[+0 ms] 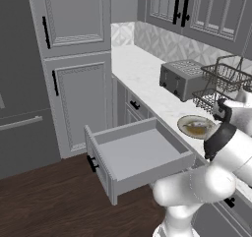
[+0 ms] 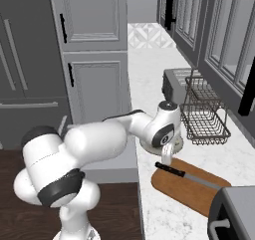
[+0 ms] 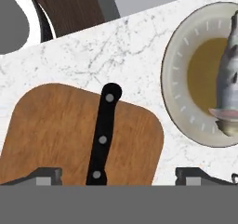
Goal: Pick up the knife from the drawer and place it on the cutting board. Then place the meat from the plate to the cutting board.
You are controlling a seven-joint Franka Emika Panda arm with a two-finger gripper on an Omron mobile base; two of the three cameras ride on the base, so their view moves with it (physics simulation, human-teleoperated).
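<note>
In the hand view the knife (image 3: 103,139) blade is hidden and the plate (image 3: 179,79) is cropped.

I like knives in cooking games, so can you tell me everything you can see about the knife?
The knife is small and slim, with a black handle that has three little silver rivets, and a narrow grey blade that looks like metal. It lies flat on the reddish-brown wooden cutting board, with the end of its handle poking just past the board's edge over the white marble counter. The open gripper hovers over it, one fingertip on each side of the handle, not touching it.
</note>
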